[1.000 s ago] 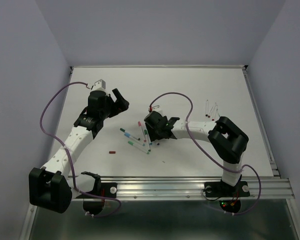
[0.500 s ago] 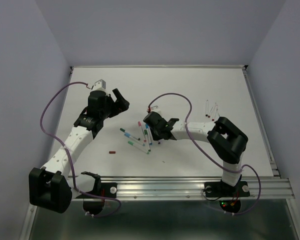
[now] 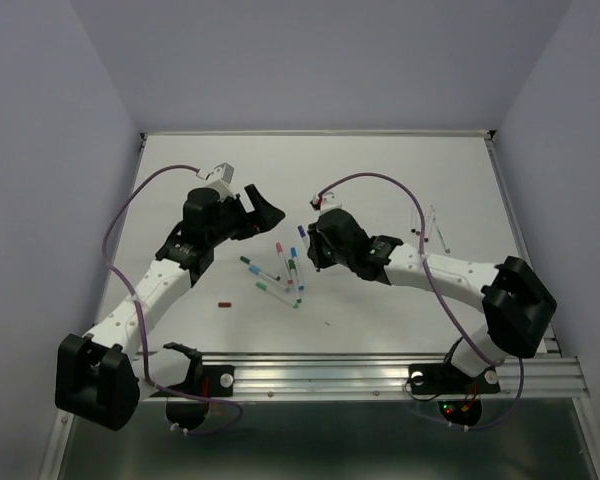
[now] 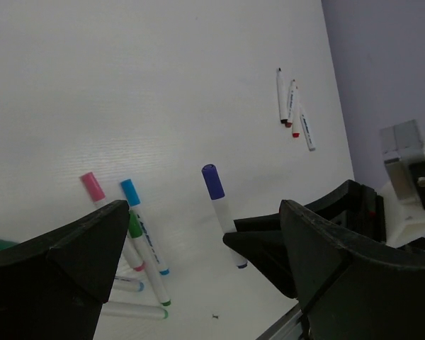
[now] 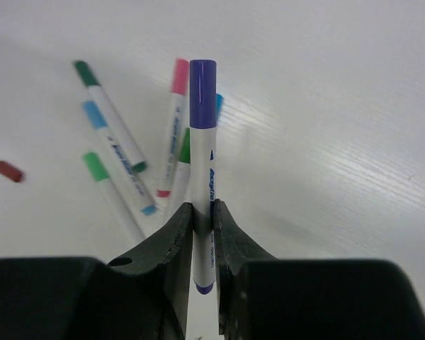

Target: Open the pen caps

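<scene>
Purple pen cap [image 5: 202, 93] seated on its white barrel [image 5: 202, 180], which the right end effector [image 5: 202, 219] grasps beside the loose pens [image 3: 280, 275]; left end effector [image 4: 204, 223] released.

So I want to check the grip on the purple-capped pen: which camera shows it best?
The right wrist view: the purple-capped pen stands close up, cap on, pinched in the right gripper. The left wrist view shows it from the side, farther off; the top view shows only a speck.
</scene>
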Tool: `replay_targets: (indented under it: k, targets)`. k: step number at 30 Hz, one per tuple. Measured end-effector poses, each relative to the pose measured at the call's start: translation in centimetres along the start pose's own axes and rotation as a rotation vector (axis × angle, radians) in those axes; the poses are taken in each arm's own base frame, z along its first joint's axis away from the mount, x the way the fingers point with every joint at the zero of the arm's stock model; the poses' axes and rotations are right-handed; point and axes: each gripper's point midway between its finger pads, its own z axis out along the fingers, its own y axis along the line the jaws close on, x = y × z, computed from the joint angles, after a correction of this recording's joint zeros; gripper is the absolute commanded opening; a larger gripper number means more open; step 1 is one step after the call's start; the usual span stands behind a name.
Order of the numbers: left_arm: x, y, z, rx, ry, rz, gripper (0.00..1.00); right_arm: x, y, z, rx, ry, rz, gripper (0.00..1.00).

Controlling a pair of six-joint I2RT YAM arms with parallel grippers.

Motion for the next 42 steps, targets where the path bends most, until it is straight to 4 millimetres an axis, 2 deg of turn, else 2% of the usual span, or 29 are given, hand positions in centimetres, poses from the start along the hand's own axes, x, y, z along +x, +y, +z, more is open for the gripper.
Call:
replay_targets:
  k: [3, 5, 7, 9, 12, 18, 19, 23, 28, 36, 39, 42]
  targets:
    - [0.5, -1.8, 0.2, 0.061, 0.01, 0.008, 0.98, -3.1, 2.0, -2.0, -0.106, -0.098, 0.03, 0.01]
    - [0.9, -2.6, 0.6, 0.088, 0.02, 0.009, 0.97, -4.2, 2.9, -2.8, -0.159, -0.131, 0.038, 0.01]
    - [1.3, -3.1, 1.0, 0.104, 0.031, 0.007, 0.92, -4.5, 3.5, -3.1, -0.19, -0.139, 0.039, 0.01]
    - [1.9, -3.5, 1.4, 0.111, 0.051, 0.002, 0.88, -4.5, 3.8, -3.1, -0.205, -0.137, 0.039, 0.01]
    - [2.5, -3.8, 1.9, 0.118, 0.068, 0.001, 0.77, -4.6, 4.1, -3.2, -0.225, -0.141, 0.04, 0.01]
    - [2.7, -4.3, 2.6, 0.129, 0.08, -0.002, 0.67, -5.5, 4.7, -4.1, -0.256, -0.172, 0.047, 0.01]
    - [2.7, -4.4, 2.7, 0.131, 0.078, -0.001, 0.61, -5.8, 4.8, -4.3, -0.265, -0.182, 0.049, 0.01]
    - [2.5, -4.6, 3.0, 0.135, 0.077, -0.001, 0.48, -6.3, 5.2, -4.6, -0.286, -0.198, 0.051, 0.01]
    - [2.5, -4.7, 3.2, 0.133, 0.078, -0.005, 0.43, -6.3, 5.4, -4.6, -0.297, -0.201, 0.05, 0.01]
    - [2.2, -4.3, 3.4, 0.11, 0.06, -0.007, 0.35, -5.0, 5.1, -4.2, -0.297, -0.174, 0.045, 0.01]
    - [2.1, -4.1, 3.4, 0.101, 0.052, -0.006, 0.29, -5.0, 5.3, -4.3, -0.306, -0.171, 0.044, 0.01]
    - [2.0, -4.1, 3.4, 0.098, 0.049, -0.007, 0.3, -5.0, 5.3, -4.3, -0.307, -0.171, 0.044, 0.01]
